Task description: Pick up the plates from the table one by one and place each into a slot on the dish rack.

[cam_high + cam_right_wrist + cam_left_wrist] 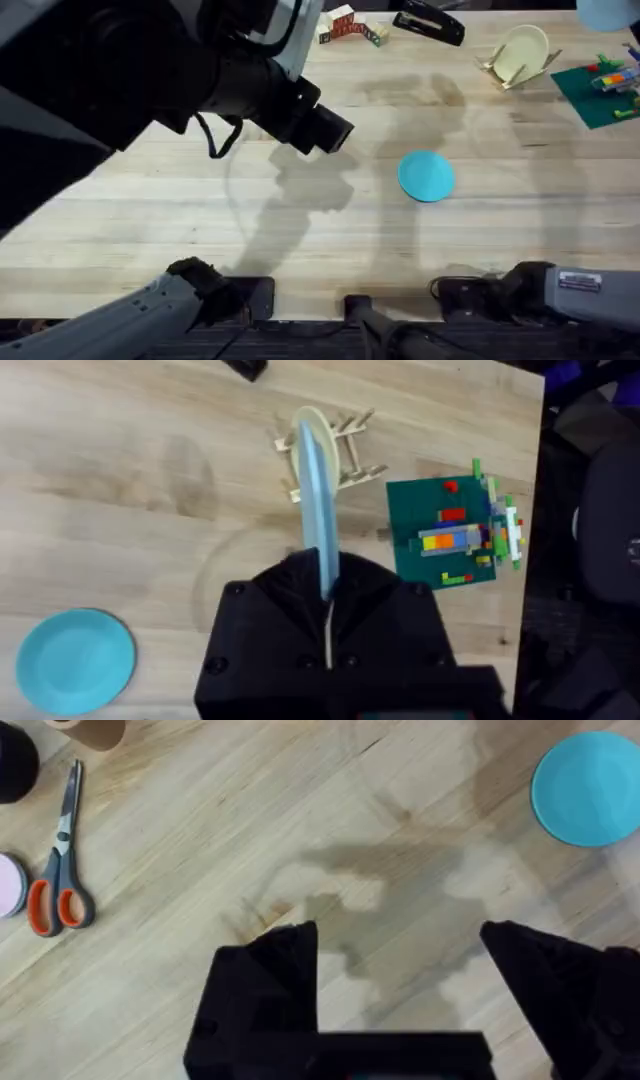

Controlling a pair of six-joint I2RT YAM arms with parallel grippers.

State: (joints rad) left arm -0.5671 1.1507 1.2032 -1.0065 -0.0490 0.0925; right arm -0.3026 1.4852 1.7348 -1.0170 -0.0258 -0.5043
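The right arm's jaws (328, 610) are clamped on the edge of the pale blue plate (318, 500), which stands on its rim between them, high above the surface (300, 230). The left arm's jaws (400, 950) are spread wide with nothing between them, hanging over bare wood.

The teal plate (426, 176) lies flat near the middle of the surface, well apart from the dish rack (512, 70) at the far right. In the right wrist view the rack (345, 445) sits beyond the lifted plate, and a cream-yellow plate (524, 50) already leans in one of its slots.

By my reading the task is under way but not half done: the pale blue plate is gripped and raised, not yet slotted, and the teal one is untouched. What is left is to seat the held plate in a free slot, then fetch the teal one.

A green board of toy bricks (450, 525) lies just beside the rack, so the approach is tight on that side, and the cream-yellow plate takes up part of the small rack. Scissors (60, 870) and a small pink dish (10, 885) lie far to one side, out of the way.
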